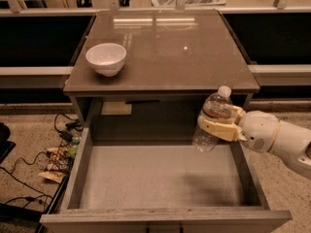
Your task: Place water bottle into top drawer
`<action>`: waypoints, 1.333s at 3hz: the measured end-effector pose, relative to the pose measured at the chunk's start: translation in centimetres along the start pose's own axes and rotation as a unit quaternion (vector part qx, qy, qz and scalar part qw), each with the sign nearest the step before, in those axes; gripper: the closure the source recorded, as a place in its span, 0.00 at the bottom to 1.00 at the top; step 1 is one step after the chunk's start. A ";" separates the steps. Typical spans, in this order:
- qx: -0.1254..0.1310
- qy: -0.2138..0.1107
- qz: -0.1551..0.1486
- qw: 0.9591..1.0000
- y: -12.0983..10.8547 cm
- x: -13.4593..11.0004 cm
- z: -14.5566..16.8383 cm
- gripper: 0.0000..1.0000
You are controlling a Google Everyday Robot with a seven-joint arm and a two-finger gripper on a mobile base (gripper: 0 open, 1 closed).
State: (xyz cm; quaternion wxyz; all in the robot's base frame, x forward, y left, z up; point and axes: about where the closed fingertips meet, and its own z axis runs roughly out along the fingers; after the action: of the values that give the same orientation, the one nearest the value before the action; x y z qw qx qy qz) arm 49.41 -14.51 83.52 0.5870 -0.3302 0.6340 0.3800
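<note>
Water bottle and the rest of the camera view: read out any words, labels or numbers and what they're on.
No text can be read.
Label band on the water bottle, held by the gripper over the right side of the top drawer: too blurred.
On the pale card under the tabletop: nothing legible.
</note>
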 end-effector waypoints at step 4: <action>-0.060 0.005 -0.051 0.997 -0.7 9.2 8.6 1.00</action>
State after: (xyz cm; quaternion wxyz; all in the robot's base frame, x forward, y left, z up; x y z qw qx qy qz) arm 53.36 -7.15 74.11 0.5812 -0.3989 0.5953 0.3855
